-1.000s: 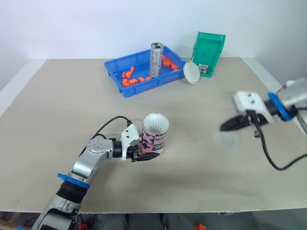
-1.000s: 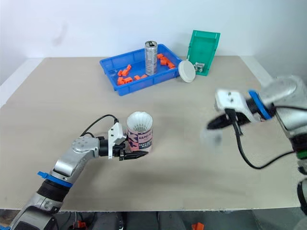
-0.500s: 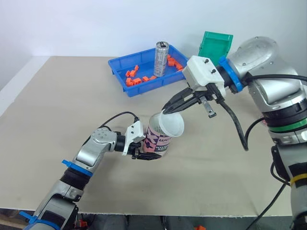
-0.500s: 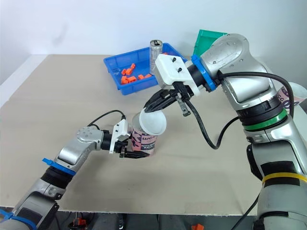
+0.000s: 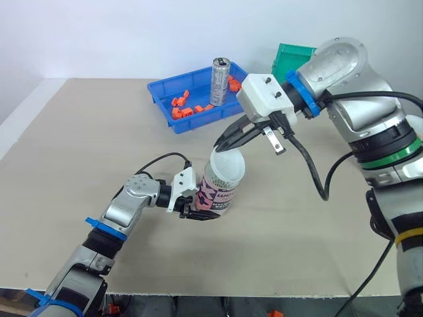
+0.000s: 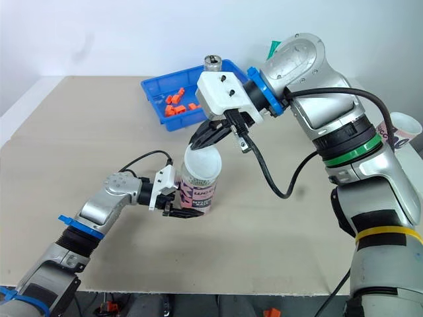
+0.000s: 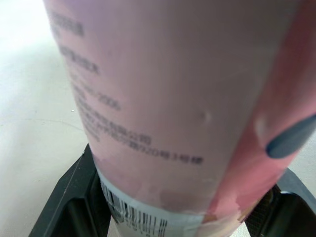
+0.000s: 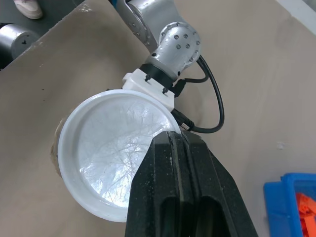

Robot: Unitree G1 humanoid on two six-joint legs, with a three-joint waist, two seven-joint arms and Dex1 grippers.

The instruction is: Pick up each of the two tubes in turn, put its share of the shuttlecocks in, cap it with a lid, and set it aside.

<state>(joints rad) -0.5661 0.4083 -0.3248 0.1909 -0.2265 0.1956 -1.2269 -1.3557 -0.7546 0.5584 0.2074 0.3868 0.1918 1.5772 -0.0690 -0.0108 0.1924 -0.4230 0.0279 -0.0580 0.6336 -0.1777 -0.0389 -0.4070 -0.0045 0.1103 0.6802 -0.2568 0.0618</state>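
Left gripper (image 5: pixel 203 212): fingers were closed round the foot of the tube (image 5: pixel 219 191), which stood upright on the table (image 5: pixel 79 145), near its front middle
Right gripper (image 5: pixel 223 141): fingers were pinched together on the rim of the white lid (image 5: pixel 228 166), held over the tube's mouth
Change: half a second before, the lid hung tilted off the right side of the mouth; it had since come across and covered the top, though whether it was seated could not be told. A second before, that gripper was far out to the right and the tube's top was bare
Surface: pale beige, running back to a plain white wall (image 5: pixel 99 33)
Back of table: blue tray (image 5: pixel 165 109) held orange pieces (image 5: pixel 180 102) and an upright can (image 5: pixel 217 80); green bin (image 5: pixel 291 56) stood behind the right arm
Right eye view: second tube (image 6: pixel 404 129) showed at the far right edge
Left wrist view: the tube's pink printed wall was seen close, with a barcode (image 7: pixel 140 217) near its base and a black finger on either side
Right wrist view: feathers (image 8: pixel 111 148) showed faintly through the lid, with the left arm's cable (image 8: pixel 217 106) beyond
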